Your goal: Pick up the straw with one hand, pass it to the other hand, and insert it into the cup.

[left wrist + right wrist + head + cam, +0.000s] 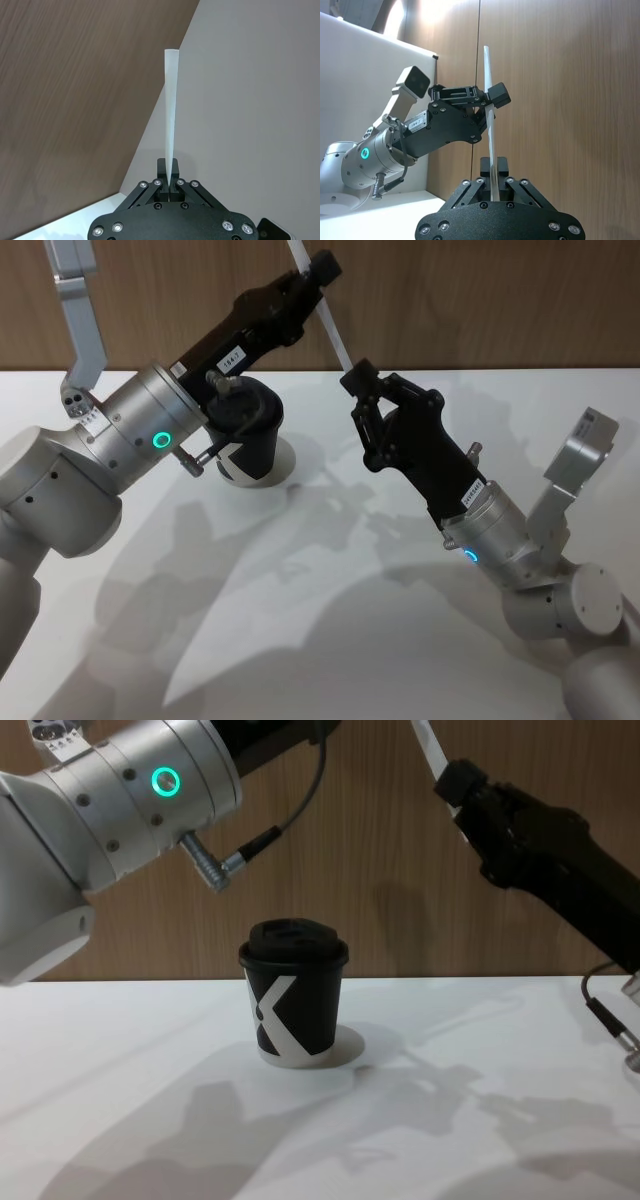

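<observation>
Chest view shows us the lidded cup [293,1010] on the table [120,1050], well below both grippers. Above it, our right gripper [357,377] is clamped on the lower end of the straw [331,325]; farther up, our left gripper [312,275] pinches the same straw.
</observation>
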